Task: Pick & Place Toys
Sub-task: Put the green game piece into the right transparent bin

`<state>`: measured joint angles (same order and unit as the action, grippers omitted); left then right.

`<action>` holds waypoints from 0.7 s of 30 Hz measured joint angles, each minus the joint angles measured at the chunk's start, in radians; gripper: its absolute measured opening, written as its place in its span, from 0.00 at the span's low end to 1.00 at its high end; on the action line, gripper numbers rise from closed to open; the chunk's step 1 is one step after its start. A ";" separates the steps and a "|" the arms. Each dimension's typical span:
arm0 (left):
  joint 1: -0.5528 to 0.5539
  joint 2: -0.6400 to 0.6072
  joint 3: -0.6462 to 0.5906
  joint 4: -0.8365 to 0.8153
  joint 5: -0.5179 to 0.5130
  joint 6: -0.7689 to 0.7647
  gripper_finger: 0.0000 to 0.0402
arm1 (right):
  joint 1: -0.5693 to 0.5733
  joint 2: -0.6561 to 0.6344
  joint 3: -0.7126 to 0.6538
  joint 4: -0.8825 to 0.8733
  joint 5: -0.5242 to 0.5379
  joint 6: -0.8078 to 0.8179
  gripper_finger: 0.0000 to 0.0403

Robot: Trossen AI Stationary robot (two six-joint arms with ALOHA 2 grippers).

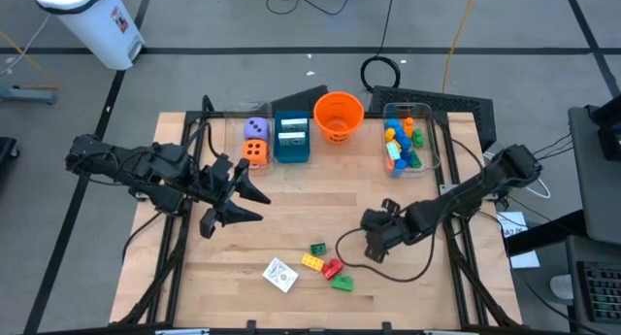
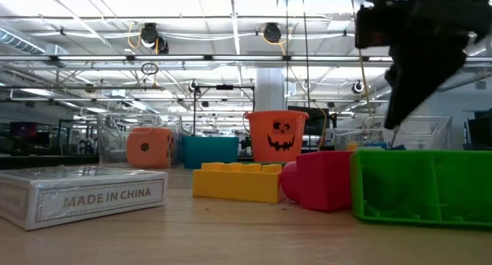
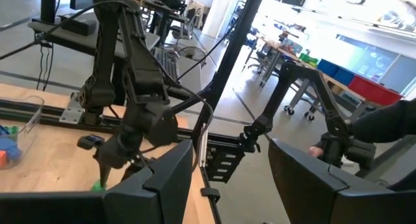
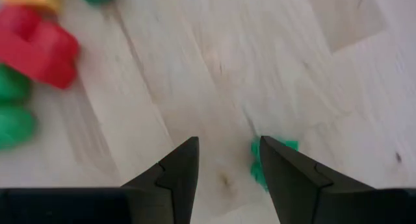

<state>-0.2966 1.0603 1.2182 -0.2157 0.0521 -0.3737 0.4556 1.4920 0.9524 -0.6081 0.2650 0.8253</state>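
Right wrist view shows my right end effector unclenched and empty above the tabletop, a small green brick beside one finger. I should centre over it, descend squarely, then close.

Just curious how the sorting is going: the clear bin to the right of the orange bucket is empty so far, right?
Not quite. The clear bin does stand to the right of the orange bucket, but it is not empty: the high view shows a heap of coloured bricks already inside it, blue, orange, yellow and green.
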 joint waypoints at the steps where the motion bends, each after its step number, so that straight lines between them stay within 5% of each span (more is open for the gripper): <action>1: 0.000 0.000 0.000 0.000 0.000 -0.001 0.53 | -0.007 -0.012 0.000 0.014 0.009 0.000 0.39; 21: 0.000 0.000 0.000 -0.009 0.000 0.003 0.53 | -0.045 -0.075 -0.085 -0.071 -0.025 0.025 0.39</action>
<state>-0.2962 1.0603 1.2182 -0.2246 0.0517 -0.3706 0.4107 1.4174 0.8676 -0.6787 0.2402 0.8504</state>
